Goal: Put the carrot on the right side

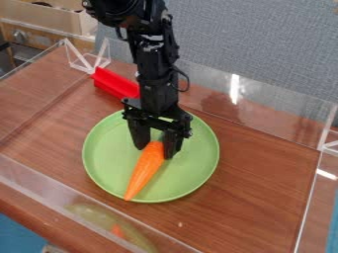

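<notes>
Looking down and across a wooden table (53, 109) fenced by a clear plastic wall (284, 99). Far left corner blurred: pale shapes behind the wall, not identifiable. Faint yellowish smear on the near wall at bottom, unclear whether reflection or thing.

One red block (113, 83), far left of centre, only partly seen; right end hidden behind the arm.

One green plate (106, 153), round, flat on the table at centre, whole rim visible except where the arm crosses the far edge and the carrot's tip overlaps the near left edge.

One carrot (141, 173), orange, tapered, lying on the plate with the thin tip toward the near left rim and the thick end toward the plate's middle. Leafy top not visible, covered by the claw. Tip reaches onto the rim.

One black arm (152, 59), coming down from the top of the picture, upper part cut off by the frame edge. One gripper (160, 146), pointing straight down over the carrot's thick end, dark fingers (137, 136) straddling it on either side. Against the dark metal, cannot tell whether the fingers press the carrot or stand just clear of it.

Right part of the table bare wood up to the clear wall.
</notes>
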